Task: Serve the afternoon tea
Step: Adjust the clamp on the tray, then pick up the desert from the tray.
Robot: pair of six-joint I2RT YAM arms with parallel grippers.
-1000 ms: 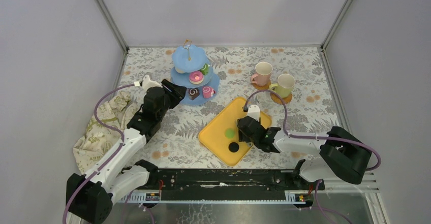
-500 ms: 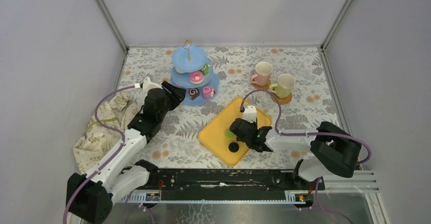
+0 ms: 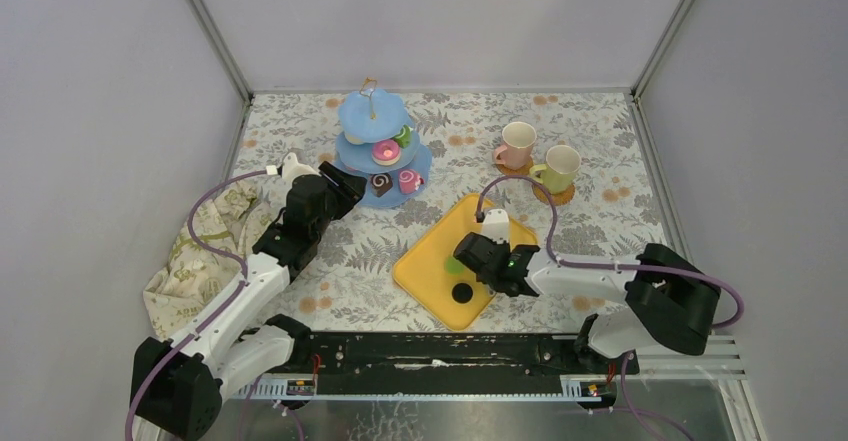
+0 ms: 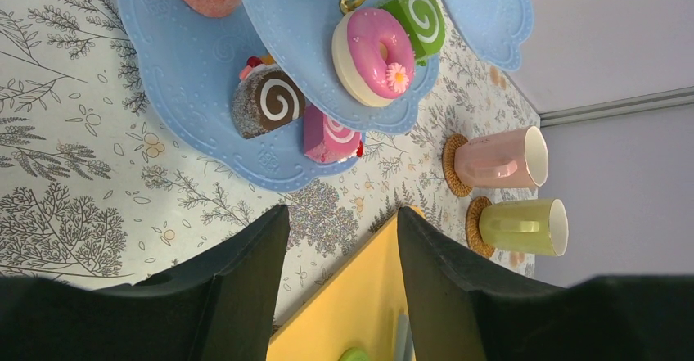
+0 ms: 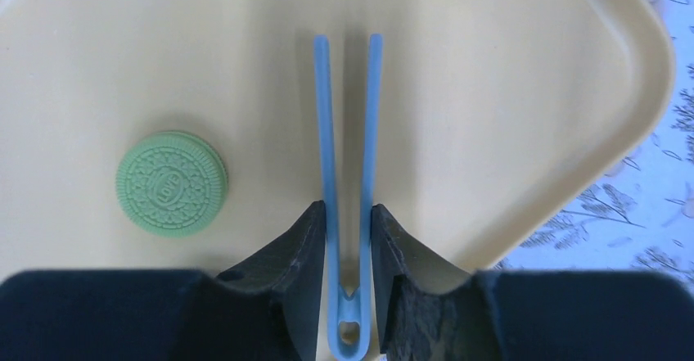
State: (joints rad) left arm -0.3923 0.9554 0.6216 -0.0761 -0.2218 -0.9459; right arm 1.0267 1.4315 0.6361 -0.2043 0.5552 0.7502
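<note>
Your left claw (image 4: pixel 341 214) is hanging wide and empty by the light-blue plastic three-tier stand (image 4: pixel 184 62) (cakes (image 4: pixel 375 46) are sitting there already). On the yellow plastic tray (image 5: pixel 507 66), the round green toy cookie (image 5: pixel 172 182) is waiting beside your right claw (image 5: pixel 348 209), now squeezing thin blue plastic tongs (image 5: pixel 326 132); earlier it was wider, further right. Cookie-grabbing is probably coming.

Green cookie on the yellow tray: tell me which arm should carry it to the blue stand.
Right. The right gripper sits over the yellow tray, clamped on the blue tongs, the green cookie just beside them. The left gripper hangs open and empty by the three-tier stand.
</note>
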